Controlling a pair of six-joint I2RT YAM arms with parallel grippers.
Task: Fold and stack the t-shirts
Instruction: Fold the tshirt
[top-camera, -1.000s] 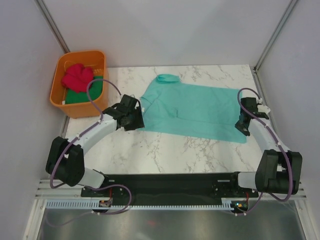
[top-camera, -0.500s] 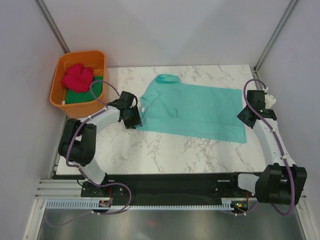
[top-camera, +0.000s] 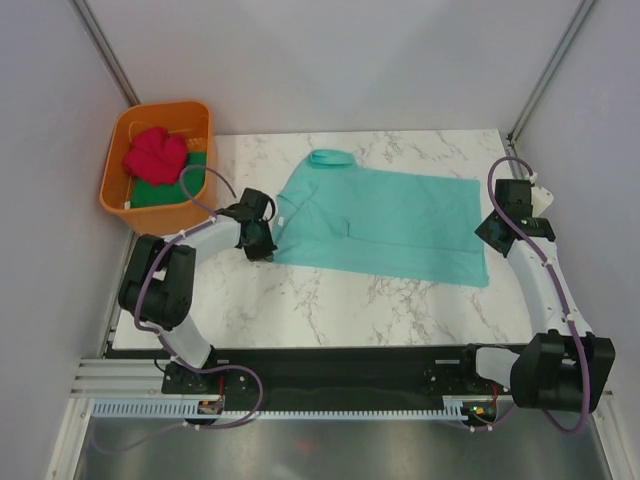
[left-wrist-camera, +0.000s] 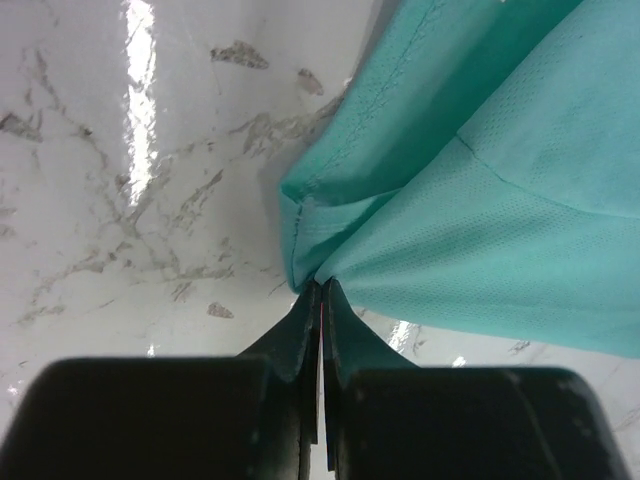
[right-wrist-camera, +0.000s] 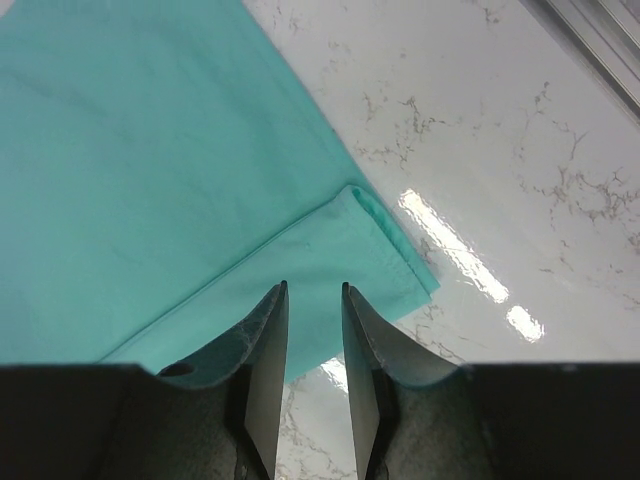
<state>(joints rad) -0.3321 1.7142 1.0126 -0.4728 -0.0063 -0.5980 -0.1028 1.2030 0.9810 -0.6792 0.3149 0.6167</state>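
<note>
Top external. The teal t-shirt (top-camera: 385, 225) lies spread flat on the marble table (top-camera: 300, 300), collar toward the left, hem toward the right. The orange tub (top-camera: 165, 218) sits off the table's far-left corner; in it the red t-shirt (top-camera: 155, 152) is bunched on top of the dark green t-shirt (top-camera: 160, 193). The left gripper (top-camera: 262, 245) is down at the teal shirt's near-left corner, by the sleeve. The right gripper (top-camera: 490, 232) is at the shirt's right edge, near its near-right corner. From here neither pincer's gap can be read.

Left wrist. The left gripper (left-wrist-camera: 320, 288) is closed tight, with only a hairline between the fingers. The teal t-shirt (left-wrist-camera: 500, 180) fills the upper right; its sleeve hem bunches into folds that converge right at the fingertips, so the cloth looks nipped there. Bare table (left-wrist-camera: 120, 200) is to the left.

Right wrist. The right gripper (right-wrist-camera: 314, 292) stands narrowly parted, with teal cloth showing through the gap. The teal t-shirt (right-wrist-camera: 150, 150) covers the left and centre; its doubled-over corner lies just ahead and to the right of the tips. Whether the fingers touch the cloth, I cannot tell. Marble table (right-wrist-camera: 520, 150) is beyond to the right.
</note>
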